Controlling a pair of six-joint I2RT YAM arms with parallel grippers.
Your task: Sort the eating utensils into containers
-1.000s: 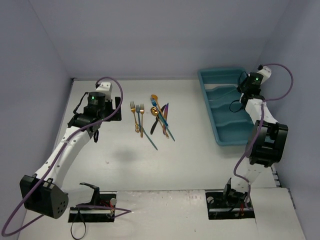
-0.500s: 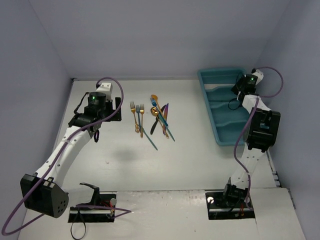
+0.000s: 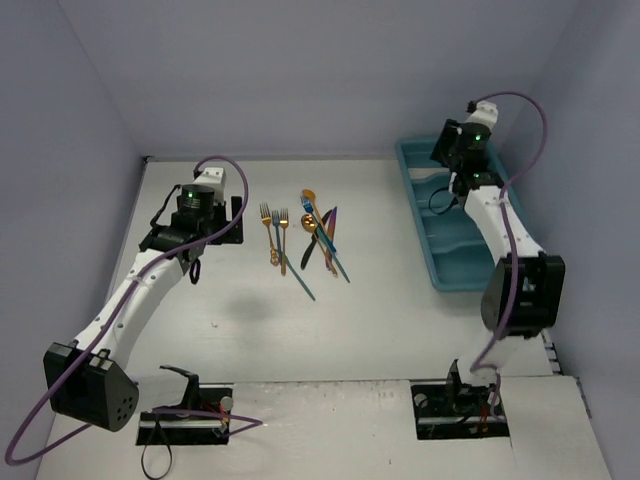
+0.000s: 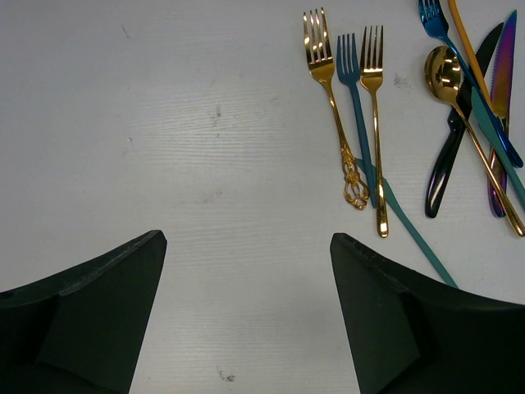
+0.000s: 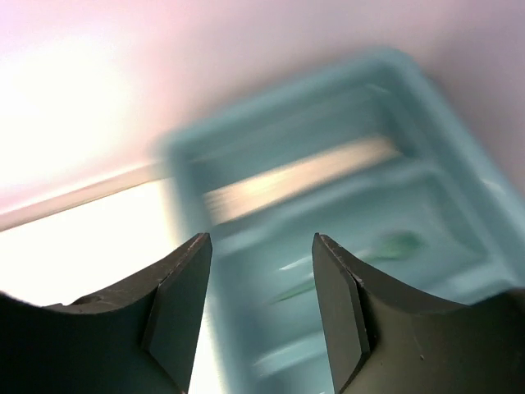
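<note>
The eating utensils lie in a loose bunch mid-table (image 3: pixel 305 238). In the left wrist view they are two gold forks (image 4: pixel 321 57), two blue forks (image 4: pixel 353 82), a gold spoon (image 4: pixel 447 70), a gold handle, a black knife (image 4: pixel 449 160), a purple knife (image 4: pixel 502 66) and a teal handle (image 4: pixel 410 230). My left gripper (image 4: pixel 248 239) hangs open over bare table, left of them (image 3: pixel 237 212). The containers are sections of a teal tray (image 3: pixel 419 215) at the right. My right gripper (image 5: pixel 261 238) is open and holds nothing, above the tray's far end (image 3: pixel 447 160). A blurred green piece (image 5: pixel 394 245) lies in the tray (image 5: pixel 426 107).
Purple-grey walls close in the table at the back and on both sides. The tray lies close to the right wall. A purple cable loops over each arm. The arm bases sit at the near edge.
My right arm has risen and swung left along the tray to its far end, and its jaws have gone from shut to open. The left arm has not moved.
</note>
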